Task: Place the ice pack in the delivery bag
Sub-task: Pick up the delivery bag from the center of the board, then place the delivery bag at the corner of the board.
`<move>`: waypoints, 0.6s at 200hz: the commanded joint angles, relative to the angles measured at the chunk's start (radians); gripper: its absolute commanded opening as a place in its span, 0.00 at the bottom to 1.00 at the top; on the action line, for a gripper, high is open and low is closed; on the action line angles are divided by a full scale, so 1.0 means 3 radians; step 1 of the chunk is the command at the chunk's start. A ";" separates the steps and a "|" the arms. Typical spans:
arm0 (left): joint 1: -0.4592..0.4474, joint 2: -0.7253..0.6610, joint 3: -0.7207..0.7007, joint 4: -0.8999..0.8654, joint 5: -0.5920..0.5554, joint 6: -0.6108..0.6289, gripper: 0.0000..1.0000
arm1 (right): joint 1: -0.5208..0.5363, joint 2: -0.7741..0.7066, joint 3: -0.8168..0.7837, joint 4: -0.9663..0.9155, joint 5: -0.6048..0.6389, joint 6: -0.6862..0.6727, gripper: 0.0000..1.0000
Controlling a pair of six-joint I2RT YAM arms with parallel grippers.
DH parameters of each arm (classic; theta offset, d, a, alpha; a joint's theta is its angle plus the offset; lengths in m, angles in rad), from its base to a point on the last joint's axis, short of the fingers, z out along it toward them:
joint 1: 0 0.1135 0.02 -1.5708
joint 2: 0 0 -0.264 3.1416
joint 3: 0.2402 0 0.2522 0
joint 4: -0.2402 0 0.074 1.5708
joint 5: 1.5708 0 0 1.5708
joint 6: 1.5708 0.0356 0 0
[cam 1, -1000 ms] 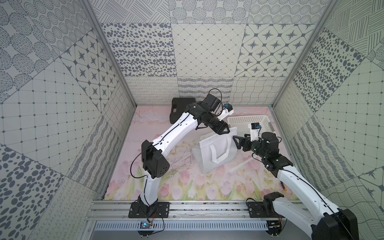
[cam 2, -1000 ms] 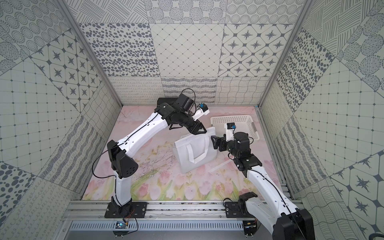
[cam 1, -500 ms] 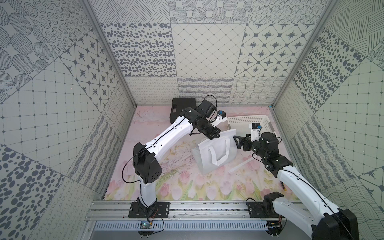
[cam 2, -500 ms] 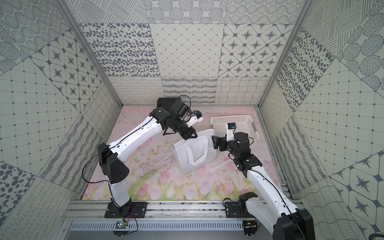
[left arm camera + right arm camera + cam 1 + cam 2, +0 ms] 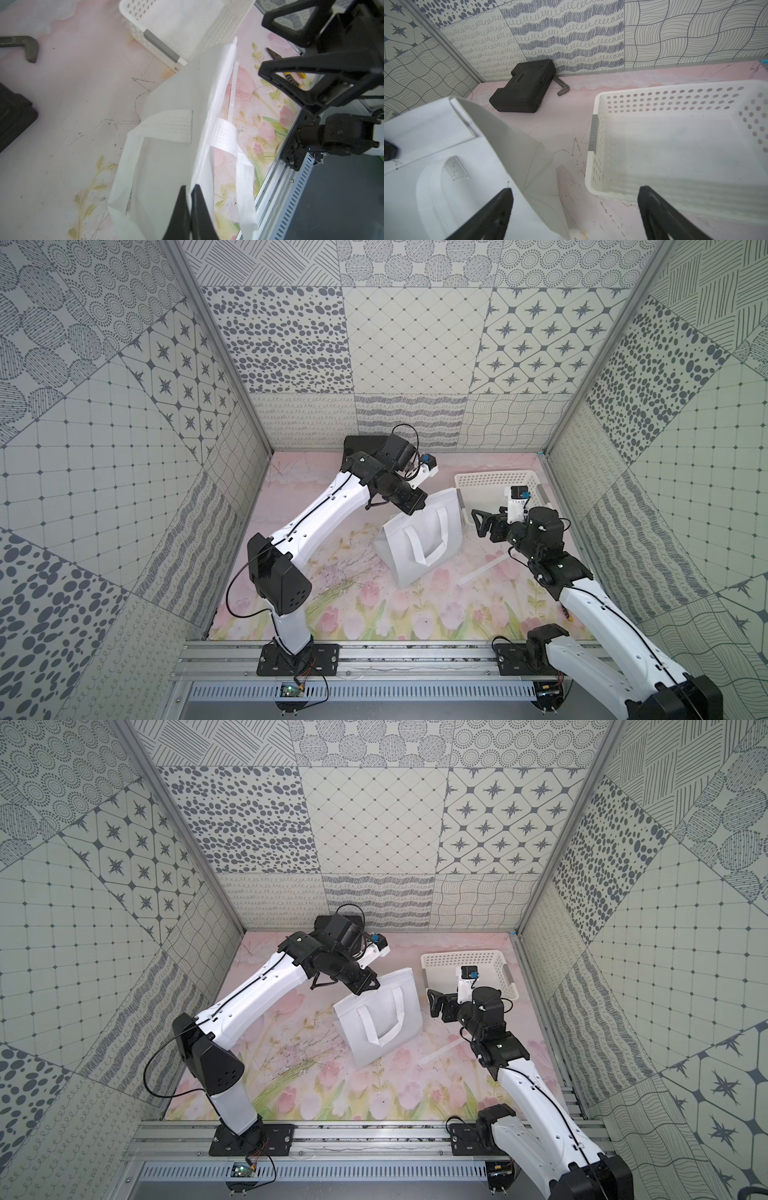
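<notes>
Left gripper (image 5: 188, 190) grips the top edge of the delivery bag (image 5: 419, 537); right gripper (image 5: 575, 189) hovers beside it, holding nothing.

The bag is boxy white fabric with two white, dimpled loop handles (image 5: 133, 162), one lying slack down each broad face. It stands tilted near the middle of the flowered counter (image 5: 365, 614), its upper corner just beside the white perforated basket (image 5: 494, 480). The left jaws are pressed together on a fold of the bag's upper rim. The right jaws are spread wide between bag and basket. A grey stitched panel (image 5: 519, 145) shows in the right wrist view, perhaps the bag's side in shadow. A black case (image 5: 523, 87) lies against the back wall.
</notes>
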 commanded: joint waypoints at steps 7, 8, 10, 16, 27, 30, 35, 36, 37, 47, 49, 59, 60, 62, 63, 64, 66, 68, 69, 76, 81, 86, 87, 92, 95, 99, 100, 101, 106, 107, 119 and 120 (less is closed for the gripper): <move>0.0303 -0.0360 -0.0080 -0.0148 -0.0661 -0.0092 0.00 | -0.0019 0.0001 0.0190 0.0076 0.0058 0.0037 0.99; 0.0313 -0.0370 -0.0086 -0.0148 -0.0683 -0.0086 0.00 | -0.0019 0.0005 0.0195 0.0076 0.0056 0.0039 0.99; 0.0338 -0.0387 -0.0098 -0.0148 -0.0715 -0.0076 0.00 | -0.0019 0.0010 0.0206 0.0076 0.0054 0.0044 0.99; 0.0414 -0.0434 -0.0119 -0.0155 -0.0787 -0.0048 0.00 | -0.0020 0.0033 0.0233 0.0072 0.0043 0.0054 0.99; 0.0589 -0.0492 -0.0125 -0.0177 -0.0880 -0.0016 0.00 | -0.0019 0.0081 0.0287 0.0070 0.0020 0.0066 0.99; 0.0644 -0.0500 -0.0121 -0.0183 -0.0890 -0.0012 0.00 | -0.0019 0.0097 0.0299 0.0071 0.0014 0.0076 0.99; 0.0738 -0.0507 -0.0105 -0.0194 -0.0907 -0.0010 0.00 | -0.0014 0.0121 0.0326 0.0070 0.0003 0.0085 0.99; 0.0756 -0.0510 -0.0098 -0.0194 -0.0909 -0.0009 0.00 | -0.0014 0.0126 0.0332 0.0070 0.0000 0.0088 0.98; 0.0772 -0.0514 -0.0093 -0.0201 -0.0912 -0.0009 0.00 | -0.0014 0.0129 0.0337 0.0070 0.0001 0.0087 0.99; 0.0946 -0.0522 -0.0036 -0.0208 -0.0943 0.0004 0.00 | -0.0014 0.0185 0.0388 0.0065 -0.0013 0.0103 0.99; 0.0979 -0.0523 -0.0022 -0.0209 -0.0958 0.0016 0.00 | -0.0014 0.0195 0.0400 0.0065 -0.0017 0.0106 0.99; 0.1113 -0.0508 0.0059 -0.0197 -0.1103 0.0054 0.00 | -0.0014 0.0252 0.0452 0.0060 -0.0046 0.0128 0.99; 0.1127 -0.0508 0.0068 -0.0193 -0.1116 0.0055 0.00 | -0.0014 0.0261 0.0459 0.0060 -0.0047 0.0130 0.99; 0.1153 -0.0504 0.0081 -0.0185 -0.1137 0.0057 0.00 | -0.0014 0.0275 0.0462 0.0060 -0.0055 0.0128 0.98; 0.1171 -0.0503 0.0089 -0.0179 -0.1146 0.0059 0.00 | -0.0014 0.0277 0.0469 0.0060 -0.0054 0.0133 0.99; 0.1182 -0.0500 0.0095 -0.0174 -0.1153 0.0061 0.00 | -0.0014 0.0284 0.0472 0.0063 -0.0057 0.0133 0.98; 0.1217 -0.0495 0.0108 -0.0158 -0.1159 0.0059 0.00 | -0.0014 0.0302 0.0479 0.0067 -0.0058 0.0136 0.99; 0.1242 -0.0490 0.0120 -0.0145 -0.1168 0.0060 0.00 | -0.0007 0.0313 0.0487 0.0072 -0.0066 0.0137 0.99; 0.1248 -0.0486 0.0126 -0.0139 -0.1169 0.0061 0.00 | -0.0008 0.0320 0.0489 0.0074 -0.0068 0.0138 0.99; 0.1356 -0.0460 0.0165 -0.0085 -0.1185 0.0060 0.00 | -0.0007 0.0369 0.0512 0.0088 -0.0083 0.0145 0.99; 0.1423 -0.0433 0.0198 -0.0052 -0.1205 0.0053 0.00 | -0.0009 0.0401 0.0525 0.0100 -0.0093 0.0143 0.98; 0.1486 -0.0398 0.0231 -0.0020 -0.1220 0.0047 0.00 | -0.0009 0.0433 0.0545 0.0106 -0.0098 0.0144 0.98; 0.1493 -0.0391 0.0238 -0.0015 -0.1223 0.0047 0.00 | -0.0009 0.0438 0.0548 0.0111 -0.0099 0.0143 0.98; 0.1546 -0.0346 0.0284 0.0002 -0.1258 0.0034 0.00 | -0.0009 0.0469 0.0565 0.0118 -0.0111 0.0139 0.98; 0.1572 -0.0317 0.0316 0.0012 -0.1281 0.0024 0.00 | -0.0009 0.0487 0.0571 0.0124 -0.0113 0.0134 0.99; 0.1614 -0.0275 0.0351 0.0020 -0.1293 0.0005 0.00 | -0.0009 0.0507 0.0592 0.0129 -0.0119 0.0129 0.99; 0.1623 -0.0266 0.0365 0.0026 -0.1290 0.0000 0.00 | -0.0009 0.0511 0.0595 0.0130 -0.0120 0.0128 0.98; 0.1633 -0.0256 0.0377 0.0031 -0.1289 -0.0005 0.00 | -0.0009 0.0515 0.0597 0.0131 -0.0120 0.0130 0.99; 0.1689 -0.0211 0.0421 0.0058 -0.1274 -0.0032 0.00 | -0.0006 0.0540 0.0612 0.0136 -0.0128 0.0120 0.99; 0.1694 -0.0201 0.0425 0.0067 -0.1271 -0.0039 0.00 | -0.0007 0.0540 0.0613 0.0136 -0.0129 0.0121 0.99; 0.1806 -0.0088 0.0485 0.0229 -0.1258 -0.0091 0.00 | -0.0004 0.0583 0.0638 0.0157 -0.0140 0.0115 0.99; 0.1817 -0.0078 0.0490 0.0245 -0.1258 -0.0091 0.00 | -0.0004 0.0585 0.0641 0.0157 -0.0140 0.0114 0.99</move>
